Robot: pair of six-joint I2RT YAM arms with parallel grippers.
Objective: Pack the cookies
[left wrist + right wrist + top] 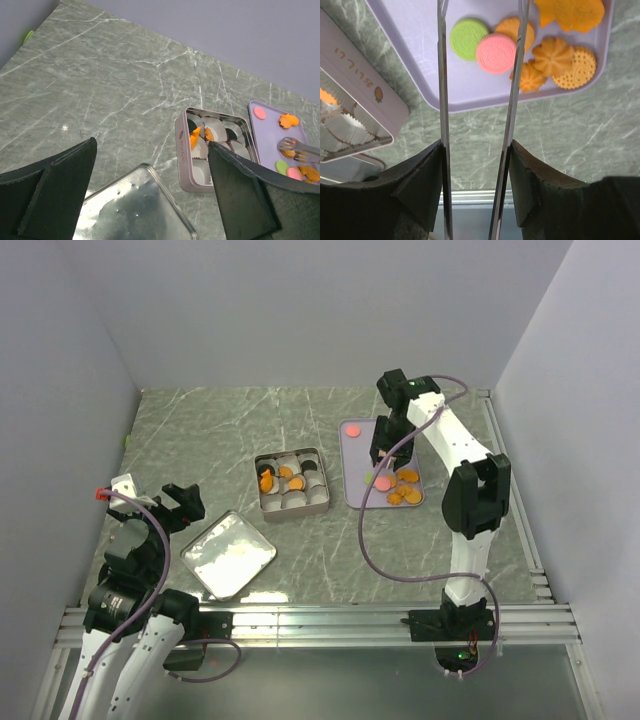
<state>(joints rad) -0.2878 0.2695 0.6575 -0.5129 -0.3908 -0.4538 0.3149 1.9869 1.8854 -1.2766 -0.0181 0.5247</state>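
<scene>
Black and spread wide, my left tool [180, 505] hangs empty over the near-left of the bench [200, 430], just beside the silver lid [228, 553]. I see little risk there, unless I swing it inward and shove that lid against the tin [291, 512] mid-bench. A few orange pieces already sit in the tin's paper cups [220, 125], at least 1 of them tilted on edge.

Most of the cookies [555, 55] lie further right on the lavender tray [420, 75]. My right tool [476, 150] is clamped on thin metal tongs [441, 75], blades apart either side of an orange cookie beyond the pink one. I cannot tell whether the tips touch the tray.

This is where I expect trouble. The green cookie [468, 39] touches the pink one and an orange round sits right at the far blade, so closing could pinch 2 or flick a neighbour off the tray. A flat disc held by narrow blades may also pivot and drop over the bare gap on the way to the tin. A purple cable [370, 540] loops down beside the tray and could drag it.

The bench is smooth grey-green marbled stone-look, slightly glossy. Plain pale walls [300, 310] close 3 sides, with an aluminium rail [320, 620] along the near edge.
</scene>
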